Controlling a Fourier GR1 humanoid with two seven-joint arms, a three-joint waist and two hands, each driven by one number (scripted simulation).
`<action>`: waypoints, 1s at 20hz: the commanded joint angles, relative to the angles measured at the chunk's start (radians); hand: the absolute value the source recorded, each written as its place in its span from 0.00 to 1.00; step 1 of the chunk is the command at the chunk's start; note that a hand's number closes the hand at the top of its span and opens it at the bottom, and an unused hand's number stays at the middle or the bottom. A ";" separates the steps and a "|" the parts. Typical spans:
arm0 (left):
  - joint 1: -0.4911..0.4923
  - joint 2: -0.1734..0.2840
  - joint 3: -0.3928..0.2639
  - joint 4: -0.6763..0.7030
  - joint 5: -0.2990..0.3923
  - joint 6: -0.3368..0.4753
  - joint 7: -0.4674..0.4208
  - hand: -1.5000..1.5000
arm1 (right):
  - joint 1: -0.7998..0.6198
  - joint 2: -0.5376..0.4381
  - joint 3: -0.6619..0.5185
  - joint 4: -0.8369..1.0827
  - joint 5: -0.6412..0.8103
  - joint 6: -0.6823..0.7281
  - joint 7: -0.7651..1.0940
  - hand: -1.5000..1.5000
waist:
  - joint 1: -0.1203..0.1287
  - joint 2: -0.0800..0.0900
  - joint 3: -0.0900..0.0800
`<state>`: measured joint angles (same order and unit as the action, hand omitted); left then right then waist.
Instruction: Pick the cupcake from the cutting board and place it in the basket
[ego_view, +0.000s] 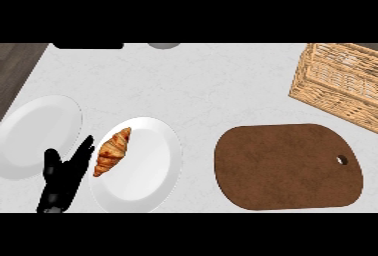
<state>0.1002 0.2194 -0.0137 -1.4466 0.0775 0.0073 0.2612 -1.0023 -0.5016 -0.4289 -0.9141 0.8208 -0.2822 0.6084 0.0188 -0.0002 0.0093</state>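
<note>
The brown cutting board (288, 165) lies at the lower right with nothing on it; no cupcake shows anywhere in the head view. The wicker basket (341, 85) stands at the upper right, cut off by the picture's right edge; its inside is barely visible. My left hand (63, 177) rests open at the lower left, fingers up, between two plates. My right hand is out of view.
A white plate (140, 165) beside the left hand holds a croissant (112, 151). A second, bare white plate (37, 135) lies further left. A dark object (88, 45) and a grey round one (164, 45) sit at the counter's far edge.
</note>
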 joint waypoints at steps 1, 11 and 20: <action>0.007 -0.009 -0.007 0.037 -0.015 0.005 0.025 0.50 | 0.006 0.004 -0.089 0.087 -0.096 -0.091 -0.098 1.00 | 0.001 0.008 -0.008; 0.072 -0.023 -0.012 0.012 -0.022 -0.017 -0.023 0.50 | 0.063 -0.052 -0.167 0.291 -0.224 -0.147 -0.373 1.00 | 0.004 0.007 -0.008; 0.048 -0.027 -0.005 0.037 -0.043 -0.005 -0.018 0.50 | 0.108 -0.192 -0.067 0.421 -0.068 -0.106 -0.338 0.00 | -0.003 0.006 -0.009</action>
<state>0.1121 0.2130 -0.0036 -1.4545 0.0603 -0.0144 0.2401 -0.9170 -0.6411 -0.5153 -0.5224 0.7443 -0.4398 0.3255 0.0226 0.0025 0.0081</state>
